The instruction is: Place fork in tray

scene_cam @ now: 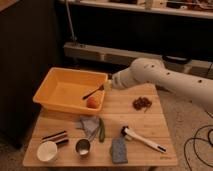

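A dim workroom with dark cabinets and a pale rail along the back wall frames a slatted light-wood table (135, 117), where we see, in the single camera view, the robot's smooth white arm (165, 80) reaching in from the right. Its gripper (107, 85) hangs at the right rim of the tray (50, 87), pinching the tined end of the fork (93, 92), which slants down over the yellow-orange bin with its handle low above the floor. To finish well, we judge the arm should carry the fork a little farther inside, lower it near the bare floor, and only then let go, keeping clear of the orange ball (92, 102) resting against the near wall. The tray looks like glossy moulded plastic with sloped walls; the fork is thin, dark-silvery metal. In front lie a crumpled grey cloth (89, 125), a green pod (102, 130), a small metal cup (82, 147), a white cup (47, 151), dark sticks (55, 136), a white-handled tool (142, 140) and a reddish cluster (142, 103).
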`<state>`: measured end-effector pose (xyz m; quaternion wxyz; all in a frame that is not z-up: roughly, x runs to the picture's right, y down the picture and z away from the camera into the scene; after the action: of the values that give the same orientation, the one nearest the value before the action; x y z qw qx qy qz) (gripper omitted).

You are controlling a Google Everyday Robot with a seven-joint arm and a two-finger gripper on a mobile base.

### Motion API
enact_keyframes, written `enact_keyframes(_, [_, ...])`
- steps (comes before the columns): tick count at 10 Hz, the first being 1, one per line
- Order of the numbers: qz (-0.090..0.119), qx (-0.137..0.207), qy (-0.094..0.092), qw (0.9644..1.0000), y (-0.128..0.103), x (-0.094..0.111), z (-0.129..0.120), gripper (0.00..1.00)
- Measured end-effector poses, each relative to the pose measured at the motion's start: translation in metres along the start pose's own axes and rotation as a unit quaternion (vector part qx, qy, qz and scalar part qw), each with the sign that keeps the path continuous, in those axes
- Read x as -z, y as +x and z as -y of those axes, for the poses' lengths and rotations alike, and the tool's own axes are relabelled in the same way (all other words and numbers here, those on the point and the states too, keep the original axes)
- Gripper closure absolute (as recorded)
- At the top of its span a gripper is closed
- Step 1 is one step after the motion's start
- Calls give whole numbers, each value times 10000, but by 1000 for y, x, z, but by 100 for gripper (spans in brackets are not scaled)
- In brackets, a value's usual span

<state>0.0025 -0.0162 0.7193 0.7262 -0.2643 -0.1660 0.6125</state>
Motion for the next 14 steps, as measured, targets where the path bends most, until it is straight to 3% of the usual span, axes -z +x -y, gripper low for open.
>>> enact_keyframes(4, [176,340,-157,9991,-24,-57,-10,98])
enact_keyframes(6, [205,426,-324,9984,-29,-92,-12,80])
enact_keyframes(8, [244,448,-430,9978,-32,-110,-13,62])
enact_keyframes(9, [277,435,-447,9977,-33,-117,-12,48])
enact_keyframes(12, [369,421,-512,9971,-38,-122,-18,24])
enact_keyframes(14, [462,458,-606,9960,-41,-122,-23,20])
